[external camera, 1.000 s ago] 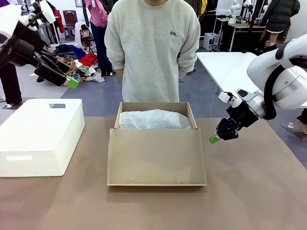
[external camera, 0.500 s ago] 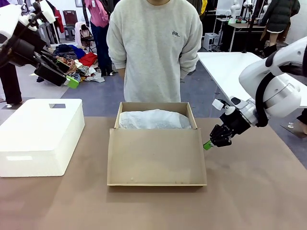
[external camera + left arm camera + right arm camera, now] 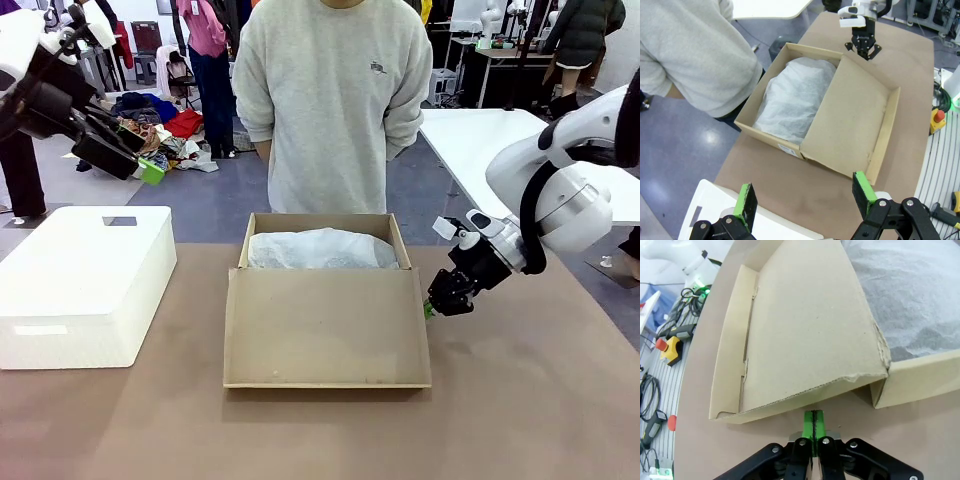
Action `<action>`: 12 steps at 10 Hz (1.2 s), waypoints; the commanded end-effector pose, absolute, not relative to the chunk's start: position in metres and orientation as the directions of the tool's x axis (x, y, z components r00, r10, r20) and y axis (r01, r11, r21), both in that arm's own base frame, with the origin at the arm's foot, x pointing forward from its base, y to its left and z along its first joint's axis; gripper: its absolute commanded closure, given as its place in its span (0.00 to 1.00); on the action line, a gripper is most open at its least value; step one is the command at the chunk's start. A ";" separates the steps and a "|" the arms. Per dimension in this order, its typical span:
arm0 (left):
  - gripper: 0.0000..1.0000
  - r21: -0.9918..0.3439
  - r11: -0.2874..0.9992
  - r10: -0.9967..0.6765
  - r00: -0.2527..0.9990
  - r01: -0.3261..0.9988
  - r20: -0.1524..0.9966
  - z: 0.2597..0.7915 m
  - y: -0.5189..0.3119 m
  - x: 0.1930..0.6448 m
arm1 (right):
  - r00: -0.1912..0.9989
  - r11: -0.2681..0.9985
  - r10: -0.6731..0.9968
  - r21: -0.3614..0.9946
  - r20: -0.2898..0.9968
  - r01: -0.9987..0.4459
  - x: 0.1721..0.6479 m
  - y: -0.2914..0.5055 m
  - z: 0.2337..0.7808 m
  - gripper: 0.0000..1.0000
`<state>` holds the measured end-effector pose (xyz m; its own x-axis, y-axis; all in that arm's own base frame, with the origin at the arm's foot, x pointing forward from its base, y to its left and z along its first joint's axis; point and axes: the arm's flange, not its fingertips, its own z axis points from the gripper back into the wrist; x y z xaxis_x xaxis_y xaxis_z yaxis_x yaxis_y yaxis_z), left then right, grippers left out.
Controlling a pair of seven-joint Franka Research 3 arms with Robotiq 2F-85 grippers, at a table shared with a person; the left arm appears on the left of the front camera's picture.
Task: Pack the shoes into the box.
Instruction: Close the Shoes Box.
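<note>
— Where do we find the box?

— We see the box in the middle of the table. It is open, with its lid folded out toward the near side, inner face up. White tissue paper mounds inside and fills it from the left wall to the right wall. We cannot tell what lies under the paper.

— And our right gripper?

— We have the right gripper low over the table at the right side of the box. Its tip is just beside the lid's right edge, close to the corner where the lid meets the box. In the right wrist view its pads press flat together with nothing between them and point at that cardboard edge. We cannot tell whether they touch it.

— What about the left one?

— We see the left gripper hanging high at the far left, above the white bin. The bin sits on the table left of the box, and the gripper is well apart from the cardboard. In its own wrist view the fingers stand wide apart and hold nothing. Between them we look down on the box and the tissue.

— Is anyone at the far side?

— We see a person in a light grey sweatshirt standing just behind the box at the far edge of the table, arms drawn back at the sides.
</note>
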<state>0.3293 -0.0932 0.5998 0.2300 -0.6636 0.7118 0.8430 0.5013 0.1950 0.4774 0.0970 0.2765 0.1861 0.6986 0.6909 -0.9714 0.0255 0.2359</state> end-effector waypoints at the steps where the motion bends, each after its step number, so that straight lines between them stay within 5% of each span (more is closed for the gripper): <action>1: 0.00 0.191 0.490 -0.661 0.219 0.850 0.718 0.600 -0.092 0.330 | 0.151 -0.015 0.660 0.213 0.736 -0.977 0.478 0.104 0.274 1.00; 12: 0.00 0.191 0.490 -0.661 0.219 0.850 0.718 0.600 -0.092 0.330 | 0.152 -0.145 0.463 0.243 0.873 -0.959 0.465 0.105 0.302 1.00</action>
<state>0.3293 -0.0932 0.5998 0.2300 -0.6637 0.7118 0.8430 0.5013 0.1950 0.4657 0.1071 0.2950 0.1719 0.5301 0.8303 -0.9513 -0.1295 0.2797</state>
